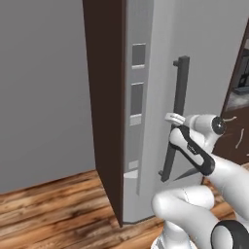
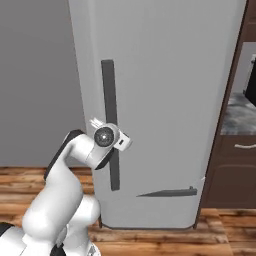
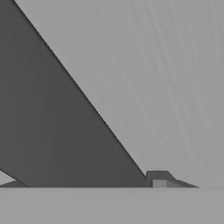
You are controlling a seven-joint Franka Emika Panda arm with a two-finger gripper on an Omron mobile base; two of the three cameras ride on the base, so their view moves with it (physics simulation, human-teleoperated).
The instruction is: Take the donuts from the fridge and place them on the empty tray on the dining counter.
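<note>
Left base view: fridge (image 1: 146, 73) door looks partly open, only a strip of the inside visible, so no donuts to see. Arm reaches to the long dark handle (image 1: 176, 116); hand (image 1: 173, 119) sits right at the bar about mid-height, its fingers hidden behind the wrist. Right base view: hand (image 2: 107, 125) again at the handle (image 2: 111, 100), wrist blocks the tips. Hand view: dark bar runs diagonally across pale door (image 3: 166, 65), one fingertip (image 3: 159, 179) just pokes up at the bottom edge. Can't tell from any view whether the hand is wide or gripping the bar
</note>
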